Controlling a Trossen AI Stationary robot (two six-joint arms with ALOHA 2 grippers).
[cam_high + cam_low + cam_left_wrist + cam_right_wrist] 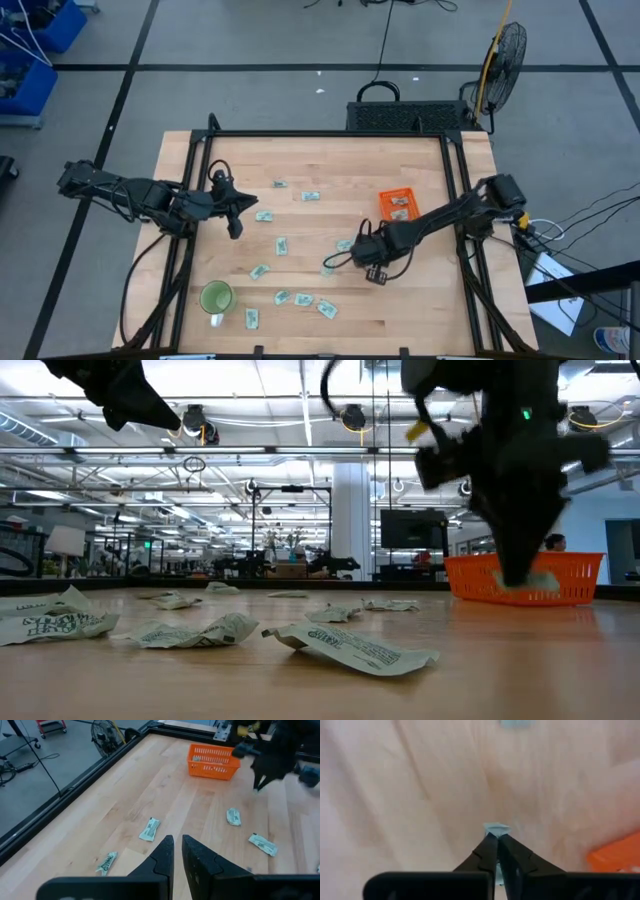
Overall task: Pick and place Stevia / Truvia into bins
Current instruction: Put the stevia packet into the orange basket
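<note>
Several pale green and white Stevia sachets point(282, 245) lie flat and scattered over the wooden table, mostly left of centre. The orange bin point(398, 205) stands right of centre toward the far edge, with sachets inside. My right gripper point(350, 250) points down just near-left of the bin, shut on one sachet point(495, 827). My left gripper point(236, 226) hangs above the table's left side, its fingers point(167, 851) slightly open with nothing between them. My right gripper pinches a sachet between its two fingertips, coming from above and pointing down. Much of the sachet point(496, 826) shows on both sides of the tips; the fingers hide the rest. I cannot tell whether the sachet is off the table.
A round green cup point(216, 297) stands near the front left corner, with sachets around it. Black rails point(190, 200) run along the table's left, right and far sides. Bare wood lies in front of the bin and at the front right.
</note>
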